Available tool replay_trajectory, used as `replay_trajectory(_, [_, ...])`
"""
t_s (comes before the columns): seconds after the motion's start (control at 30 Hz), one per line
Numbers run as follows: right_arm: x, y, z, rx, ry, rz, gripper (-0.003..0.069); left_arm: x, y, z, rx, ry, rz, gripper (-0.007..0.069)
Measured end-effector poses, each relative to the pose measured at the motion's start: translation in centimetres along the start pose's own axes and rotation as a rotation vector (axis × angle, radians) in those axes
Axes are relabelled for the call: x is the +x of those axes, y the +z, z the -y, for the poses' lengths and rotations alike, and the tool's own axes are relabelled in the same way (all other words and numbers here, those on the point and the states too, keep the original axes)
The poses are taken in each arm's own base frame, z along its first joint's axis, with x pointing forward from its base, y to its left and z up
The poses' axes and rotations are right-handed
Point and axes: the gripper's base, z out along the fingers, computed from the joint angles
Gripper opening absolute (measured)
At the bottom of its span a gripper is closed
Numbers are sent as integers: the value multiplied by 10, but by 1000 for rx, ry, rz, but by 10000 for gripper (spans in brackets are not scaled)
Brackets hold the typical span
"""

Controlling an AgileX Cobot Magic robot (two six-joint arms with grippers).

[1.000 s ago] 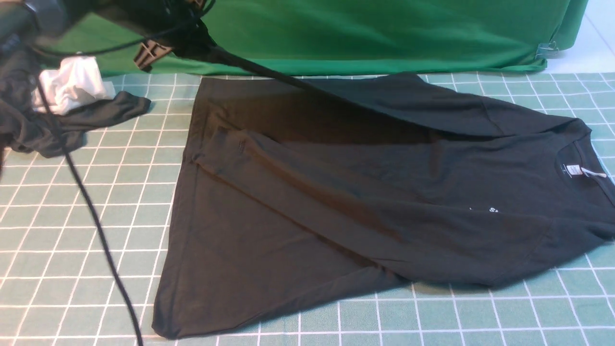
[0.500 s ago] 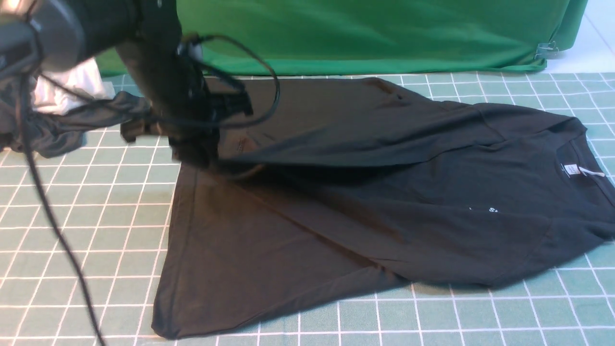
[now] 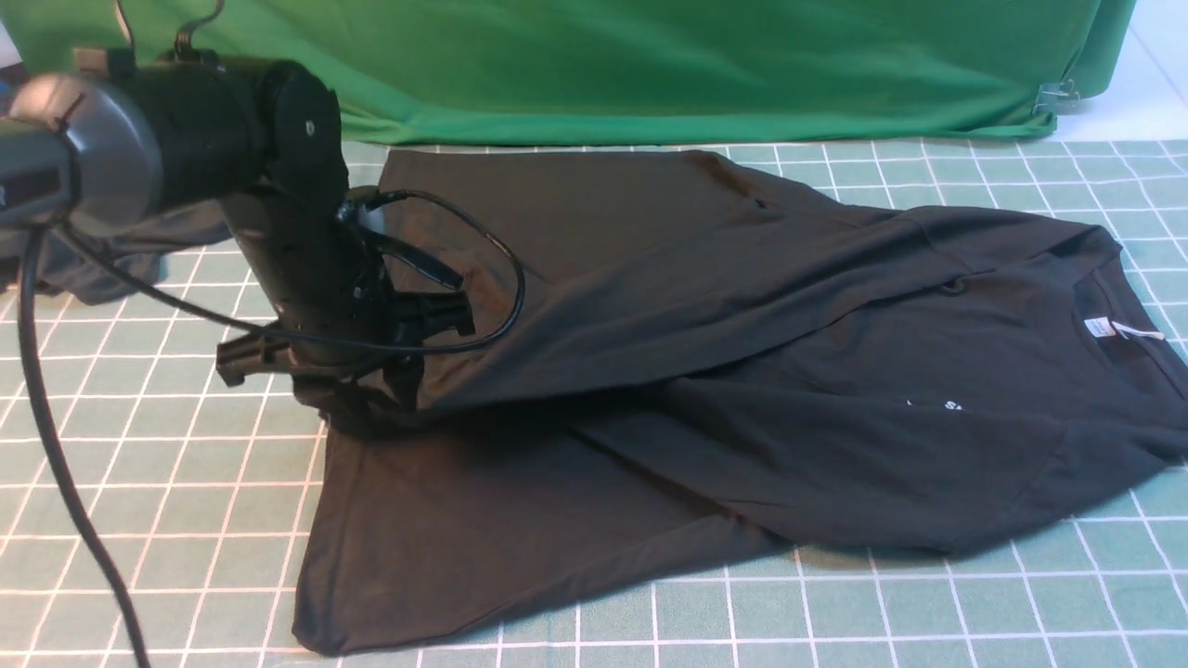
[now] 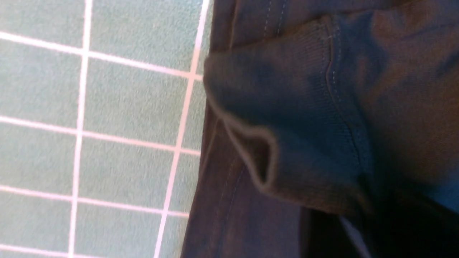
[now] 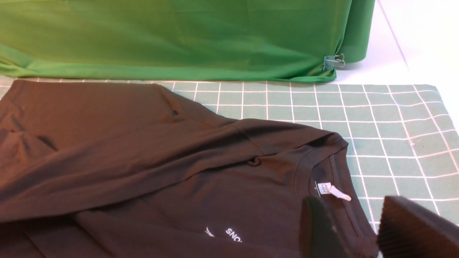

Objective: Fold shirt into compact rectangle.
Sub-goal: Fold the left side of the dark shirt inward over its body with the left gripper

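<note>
- Left gripper [image 3: 369, 406] is letting go of the sleeve cuff [image 4: 287, 107]. I'd want it flat across the black shirt [image 3: 742, 371], sleeve smooth and inside the body outline.
- Right gripper [image 5: 353, 233], jaws apart, hovers by the collar [image 5: 298, 179].
- The shirt lies spread on the gridded mat [image 3: 139, 482].

Black shirt [image 3: 742, 306] with white lettering [image 3: 952, 405], teal mat [image 3: 139, 482] gridded in white lines, plain green backdrop cloth [image 3: 696, 65].

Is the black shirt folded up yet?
Only partly: the shirt lies mostly spread on the mat, one sleeve laid across its body.
</note>
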Motion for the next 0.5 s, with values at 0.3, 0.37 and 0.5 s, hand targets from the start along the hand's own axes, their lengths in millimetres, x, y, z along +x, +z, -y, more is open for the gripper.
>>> replay_trajectory(0.3, [1,8,0,2,1,-33,239,-10,-56,7,17,85,92,521])
replay_trajectory(0.37, [1,8,0,2,1,-36,239,-9,-58,7,20,90,97,527])
replay_trajectory(0.5, [1,10,0,2,2,-49,239,-7,-61,6,19,113,97,512])
